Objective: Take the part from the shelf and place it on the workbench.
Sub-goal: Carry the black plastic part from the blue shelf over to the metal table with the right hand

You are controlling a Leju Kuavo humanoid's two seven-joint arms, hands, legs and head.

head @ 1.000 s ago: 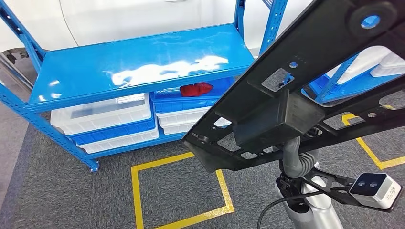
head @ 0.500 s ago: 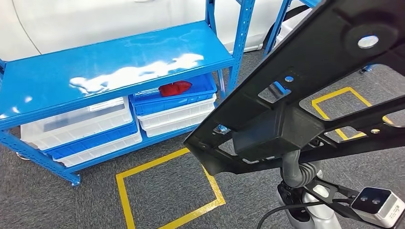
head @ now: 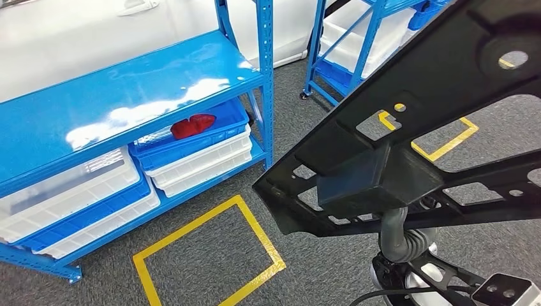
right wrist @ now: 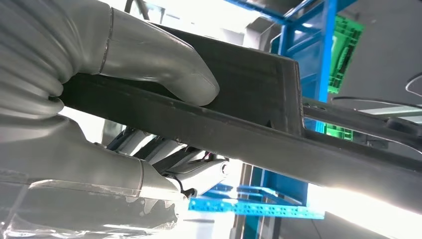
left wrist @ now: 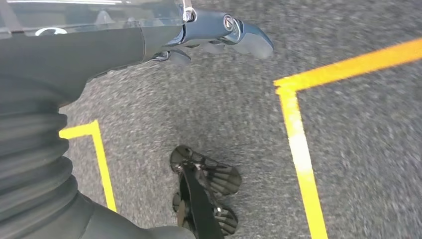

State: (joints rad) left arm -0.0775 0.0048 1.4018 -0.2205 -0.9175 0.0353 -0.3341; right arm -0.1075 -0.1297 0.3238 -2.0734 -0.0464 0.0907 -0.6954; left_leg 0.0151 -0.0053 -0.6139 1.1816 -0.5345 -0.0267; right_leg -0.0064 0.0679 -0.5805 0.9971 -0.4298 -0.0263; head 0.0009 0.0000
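Under the part [right wrist: 259, 99], right hand [right wrist: 149, 64]

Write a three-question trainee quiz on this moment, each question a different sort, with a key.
1. True or false: the black part lies on the blue shelf.
2. Which hand grips the part? A) left hand B) right hand C) both
3. Fill in: the red object sits in a ____ bin under the shelf top.

Key
1. False: it is held up over the grey carpet, clear of the shelf.
2. B: the right hand clamps it with thumb on top; the left hand hangs over the floor with nothing in it.
3. blue
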